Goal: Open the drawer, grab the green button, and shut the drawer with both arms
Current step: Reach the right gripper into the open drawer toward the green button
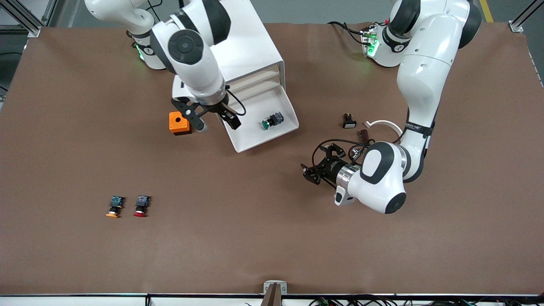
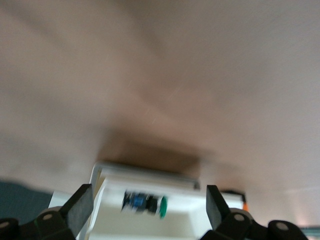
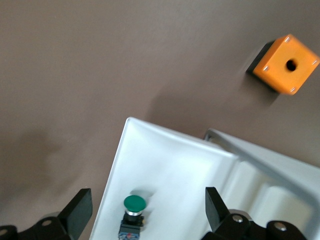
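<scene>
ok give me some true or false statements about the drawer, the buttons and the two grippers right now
1. The lowest drawer of the cabinet is pulled out. True.
2. The green button lies inside that open drawer. True.
3. The right gripper is shut on the green button. False: its jaws are open and empty, over the drawer's edge by the orange box.
4. The left gripper is holding the drawer front. False: it is open, clear of the drawer, over bare table toward the left arm's end.
5. The yellow button and the red button lie side by side on the table, nearer the front camera than the cabinet. True.
</scene>
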